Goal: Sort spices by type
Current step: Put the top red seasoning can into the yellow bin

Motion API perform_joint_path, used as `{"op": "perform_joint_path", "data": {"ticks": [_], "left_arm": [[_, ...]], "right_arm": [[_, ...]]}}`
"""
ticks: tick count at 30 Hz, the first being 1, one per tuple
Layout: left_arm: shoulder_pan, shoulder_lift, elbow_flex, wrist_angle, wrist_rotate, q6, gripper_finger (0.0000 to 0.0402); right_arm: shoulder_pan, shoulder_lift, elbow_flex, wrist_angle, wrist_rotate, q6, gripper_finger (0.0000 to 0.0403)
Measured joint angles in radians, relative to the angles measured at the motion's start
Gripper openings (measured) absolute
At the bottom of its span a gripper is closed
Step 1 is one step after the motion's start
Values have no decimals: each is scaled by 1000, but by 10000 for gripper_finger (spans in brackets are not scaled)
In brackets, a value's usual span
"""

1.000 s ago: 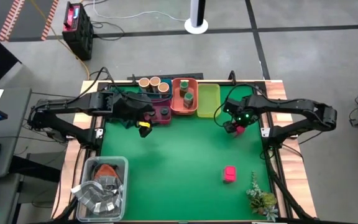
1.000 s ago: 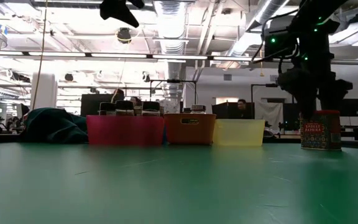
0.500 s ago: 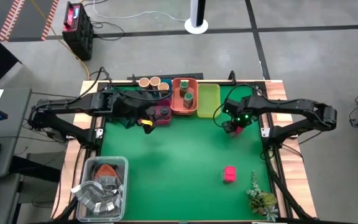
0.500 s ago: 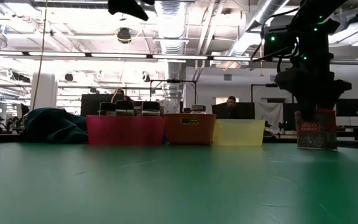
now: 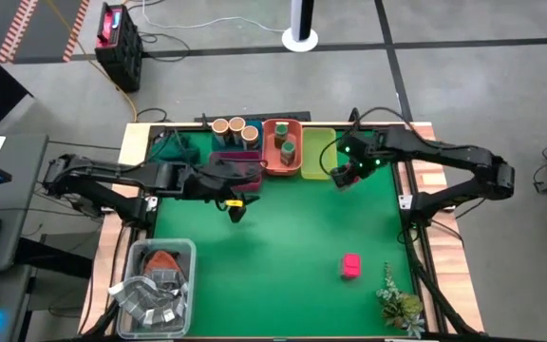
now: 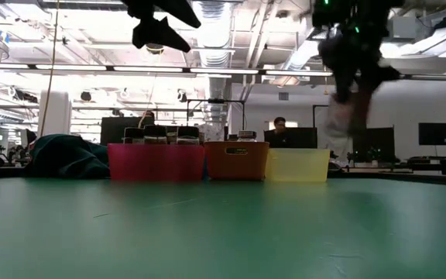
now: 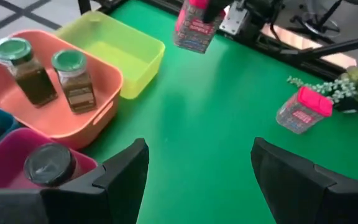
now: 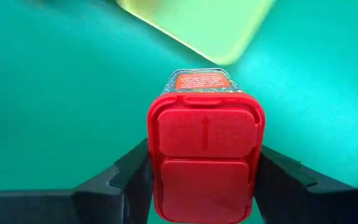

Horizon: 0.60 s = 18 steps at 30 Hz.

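Observation:
My right gripper (image 5: 342, 173) is shut on a small square spice box with a pink lid (image 8: 205, 155). It hangs in the air beside the yellow-green tray (image 5: 318, 152). A second pink-lidded box (image 5: 351, 265) stands upright on the green mat at the near right. Two green-topped jars (image 7: 42, 74) stand in the orange tray (image 5: 266, 163). A dark-topped jar (image 7: 48, 165) stands in the magenta tray. Tan-topped jars (image 5: 235, 126) stand at the far edge. My left gripper (image 5: 235, 204) hovers open near the magenta tray, with nothing between its fingers. My right gripper pinches the box between its two fingers, on two opposite sides at the lid end (image 8: 157, 162). The fingers (image 8: 129, 174) come from above, pointing steeply down. The box (image 7: 196, 25) hangs below them, lid up and slightly tilted, clear of the mat.
A clear tub of grey packets (image 5: 155, 285) sits at the near left corner. A small plant (image 5: 399, 299) stands at the near right. The trays line the far edge, and open green mat (image 5: 283, 247) lies in the middle.
My right gripper has shut on the pink-lidded box, lifted it clear of the mat and carried it toward the far edge, up to the yellow-green tray. My left gripper has come down and moved toward the table's right and near side.

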Motion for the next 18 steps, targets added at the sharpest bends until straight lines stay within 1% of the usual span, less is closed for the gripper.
{"op": "perform_joint_path", "data": {"ticks": [3,5,8,14,18], "left_arm": [[1,-1,0,9,-6,16,269],[6,-1,0,23,-8,42,269],[14,-1,0,43,-8,58,269],[24,-1,0,49,-7,48,269],[14,-20,-1,37,4,42,269]], "right_arm": [[5,22,102,-19,-1,-46,243],[-3,60,180,-53,7,-94,243],[-33,150,300,-86,68,-206,243],[-127,393,489,-91,141,-524,243],[-183,524,561,-91,169,-789,243]]}}
